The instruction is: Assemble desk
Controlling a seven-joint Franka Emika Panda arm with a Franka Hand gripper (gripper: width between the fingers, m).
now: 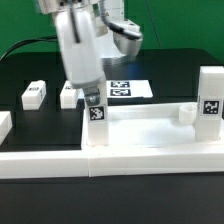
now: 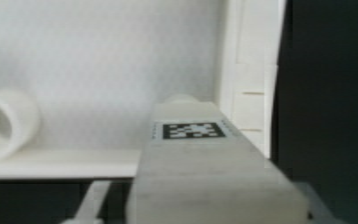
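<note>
- Exterior view: the gripper (image 1: 92,99) is clamped on a tagged leg (image 1: 96,113), upright at the desk top's (image 1: 150,128) corner on the exterior view's left.
- Wrist view: the leg appears beside the round socket (image 2: 2,125), not over it; pressed down so, it could jam or slip.

A matte black table (image 1: 170,70) fills the scene under soft, even light. Behind it stands a bright green wall (image 1: 190,20), plain and blurred. What looks like a thin black cable (image 1: 25,45) runs along the table's far edge at the exterior view's left.
</note>
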